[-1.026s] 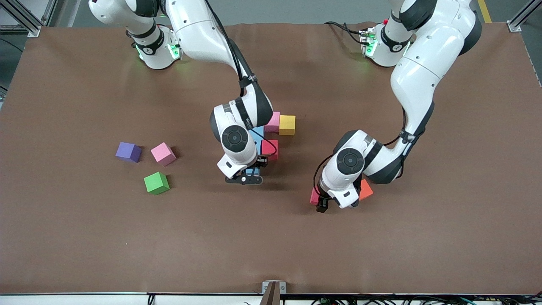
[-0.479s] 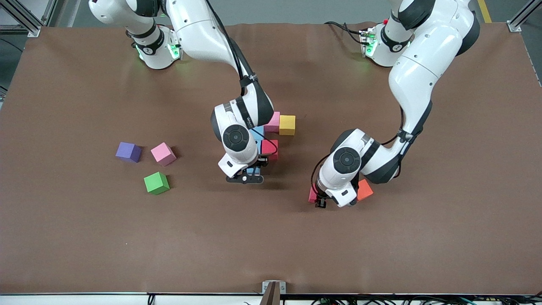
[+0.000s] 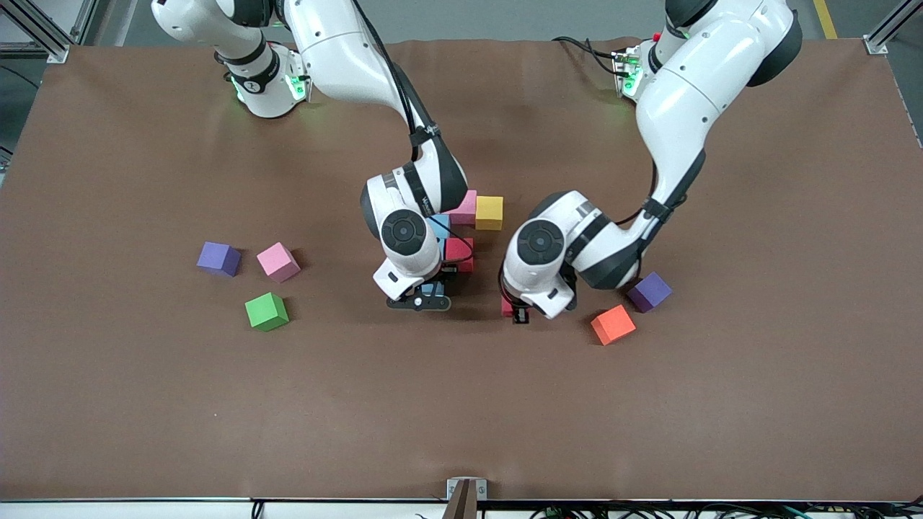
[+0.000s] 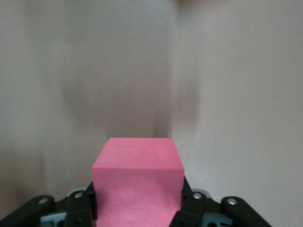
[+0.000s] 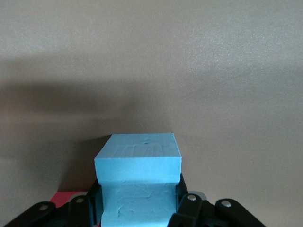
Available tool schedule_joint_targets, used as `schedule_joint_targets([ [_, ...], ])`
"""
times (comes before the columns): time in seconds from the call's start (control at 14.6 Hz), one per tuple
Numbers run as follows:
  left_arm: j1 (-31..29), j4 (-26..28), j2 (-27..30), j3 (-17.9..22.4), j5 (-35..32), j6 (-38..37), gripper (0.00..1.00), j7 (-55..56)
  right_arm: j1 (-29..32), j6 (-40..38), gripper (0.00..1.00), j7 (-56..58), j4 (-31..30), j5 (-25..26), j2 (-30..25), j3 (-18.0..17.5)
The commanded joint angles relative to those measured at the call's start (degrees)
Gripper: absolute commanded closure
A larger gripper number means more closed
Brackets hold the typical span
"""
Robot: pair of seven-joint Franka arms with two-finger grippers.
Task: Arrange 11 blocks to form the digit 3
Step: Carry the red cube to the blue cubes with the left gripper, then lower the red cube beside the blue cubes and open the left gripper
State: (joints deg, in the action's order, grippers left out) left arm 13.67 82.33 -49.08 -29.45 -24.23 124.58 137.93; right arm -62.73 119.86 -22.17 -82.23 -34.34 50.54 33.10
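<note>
The partial digit 3 is a cluster at mid table: pink block (image 3: 466, 207), yellow block (image 3: 489, 213), light blue block (image 3: 439, 224) and red block (image 3: 460, 251), partly hidden by the right arm. My right gripper (image 3: 422, 301) is shut on a light blue block (image 5: 138, 170) at the cluster's end nearest the front camera. My left gripper (image 3: 518, 311) is shut on a red block (image 4: 137, 184), low over the table between the cluster and the orange block (image 3: 614, 324).
A purple block (image 3: 650, 291) lies beside the orange one under the left arm's elbow. Toward the right arm's end lie another purple block (image 3: 218, 258), a pink block (image 3: 277, 261) and a green block (image 3: 266, 311).
My left gripper has carried the red block from beside the orange block toward the cluster, and this has uncovered the purple block. My right gripper has hardly moved.
</note>
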Motion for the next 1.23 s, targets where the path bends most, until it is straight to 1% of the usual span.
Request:
schedule_joint_targets([
  [0.0, 0.3, 4.06, 2.23, -0.96, 1.2, -0.3, 0.75, 0.85, -2.13, 2.3, 1.0, -0.68, -6.09, -0.47, -2.82, -0.32],
  [0.21, 1.18, 6.43, 2.58, -2.19, 0.76, -0.3, 0.75, 2.52, -2.31, 2.22, 1.0, -0.85, -6.1, -0.47, -2.82, -0.23],
  [0.48, 2.76, 8.54, 3.72, -2.28, 0.58, -0.22, 0.75, 4.63, -2.4, 2.22, 1.0, -1.64, -6.1, -0.47, -2.73, -0.32],
  [0.68, 2.85, 10.83, 5.04, -2.28, 0.5, 0.4, 0.75, 4.63, -2.49, 2.22, 1.0, -1.56, -6.1, -0.47, -2.64, -0.23],
  [0.96, 2.94, 10.4, 4.87, -2.28, 0.58, 1.54, 0.75, 4.72, -2.4, 2.22, 0.99, -0.94, -5.92, -0.47, -2.47, -0.23],
  [1.16, 3.11, 9.87, 4.69, -2.19, 0.41, 2.68, 0.75, 7.96, -2.4, 2.13, 0.99, -0.77, -5.66, -0.38, -2.47, -0.23],
])
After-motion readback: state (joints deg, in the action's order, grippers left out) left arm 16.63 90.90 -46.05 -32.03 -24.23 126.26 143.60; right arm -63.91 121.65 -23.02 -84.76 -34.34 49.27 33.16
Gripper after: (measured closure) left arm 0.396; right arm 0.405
